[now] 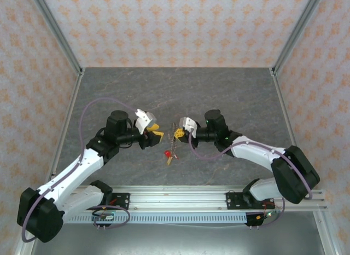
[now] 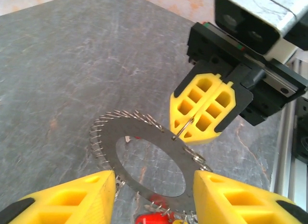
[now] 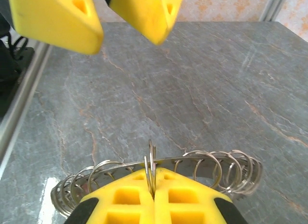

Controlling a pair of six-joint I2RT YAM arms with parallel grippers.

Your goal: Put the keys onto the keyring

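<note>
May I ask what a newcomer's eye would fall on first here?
First, the keyring, a grey hoop fringed with wire loops, over the middle of the table. The right gripper is shut on one loop, the left gripper faces it with fingers open, beside a red key tag.

Matt metal keyring [image 2: 144,131]; smooth plastic left tool fingers [image 3: 57,22]; matt stone-veined table [image 2: 72,65].

Grey veined tabletop [image 1: 180,91]; orange-patterned pale walls [image 1: 175,25]; aluminium corner posts [image 1: 54,30]; slotted rail [image 1: 180,197] along near edge.
</note>
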